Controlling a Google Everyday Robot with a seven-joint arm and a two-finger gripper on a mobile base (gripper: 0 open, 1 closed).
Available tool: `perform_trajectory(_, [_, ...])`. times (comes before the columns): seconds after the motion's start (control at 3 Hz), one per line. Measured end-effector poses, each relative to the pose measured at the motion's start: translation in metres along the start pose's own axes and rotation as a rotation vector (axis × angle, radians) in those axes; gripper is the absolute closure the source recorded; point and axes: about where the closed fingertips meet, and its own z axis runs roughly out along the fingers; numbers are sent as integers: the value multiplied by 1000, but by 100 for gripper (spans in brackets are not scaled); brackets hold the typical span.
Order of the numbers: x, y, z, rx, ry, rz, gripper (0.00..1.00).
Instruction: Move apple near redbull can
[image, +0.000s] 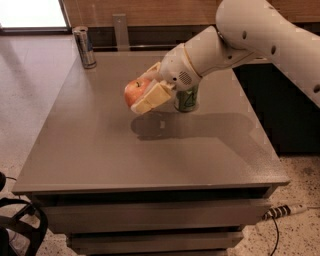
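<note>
The red-orange apple (136, 91) is held between my gripper's cream fingers (151, 97), lifted above the middle of the grey table (100, 150). My gripper (142, 92) is shut on the apple, and its shadow falls on the tabletop below. The redbull can (85, 46), slim, silver and dark blue, stands upright at the table's far left corner, well apart from the apple.
A shorter green can (187, 99) stands just behind and right of my gripper, partly hidden by my white arm (240, 35). A wooden wall and rail run behind the table. A cable (282, 212) lies on the floor at right; dark gear sits at lower left.
</note>
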Motion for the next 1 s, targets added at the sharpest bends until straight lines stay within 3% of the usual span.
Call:
perform_trajectory(0.67, [-52, -82, -8, 49, 7, 37, 100])
perform_trajectory(1.0, [-52, -125, -7, 102, -74, 75, 100])
